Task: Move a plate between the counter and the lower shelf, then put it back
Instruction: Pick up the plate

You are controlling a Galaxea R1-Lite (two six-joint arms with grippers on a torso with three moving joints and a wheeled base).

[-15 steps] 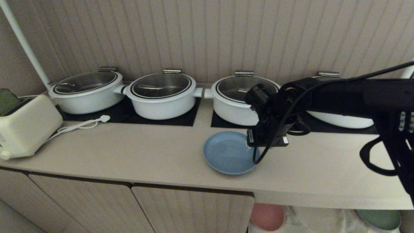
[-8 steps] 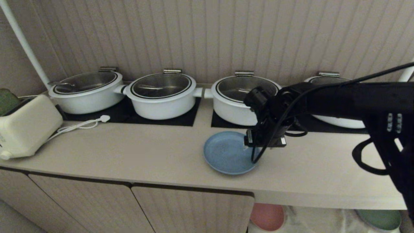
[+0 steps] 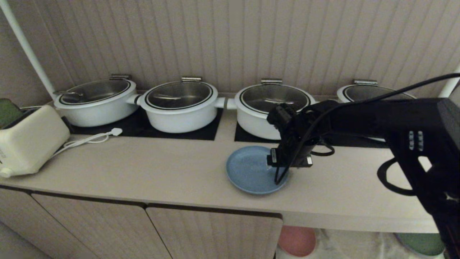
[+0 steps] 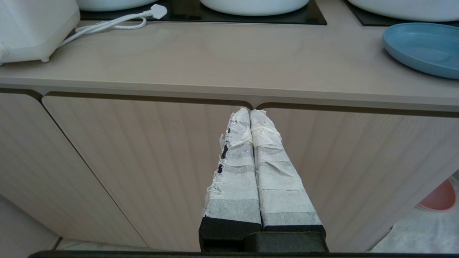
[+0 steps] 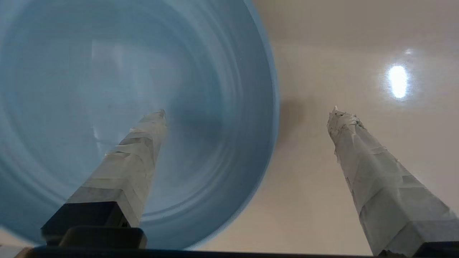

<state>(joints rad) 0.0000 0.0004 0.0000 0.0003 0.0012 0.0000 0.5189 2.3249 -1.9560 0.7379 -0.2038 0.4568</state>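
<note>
The light-blue plate (image 3: 248,171) lies flat on the beige counter (image 3: 161,169), in front of the third white pot. My right gripper (image 3: 287,163) hangs just over the plate's right rim, pointing down. The right wrist view shows that gripper (image 5: 249,111) open wide. One taped finger is over the plate (image 5: 107,71) and the other over bare counter (image 5: 340,53), with the rim between them and untouched. My left gripper (image 4: 250,111) is shut and empty, parked below the counter edge in front of the cabinet doors. The lower shelf (image 3: 345,244) shows at the bottom right with its white cloth.
Several lidded white pots (image 3: 179,104) stand on black hob panels along the back. A cream toaster (image 3: 28,140) with a white cable (image 3: 90,138) sits at the left. A pink plate (image 3: 296,240) and a green plate (image 3: 420,244) lie on the lower shelf.
My right arm has sunk lower and shifted slightly left over the plate's right rim. The plate has not moved.
</note>
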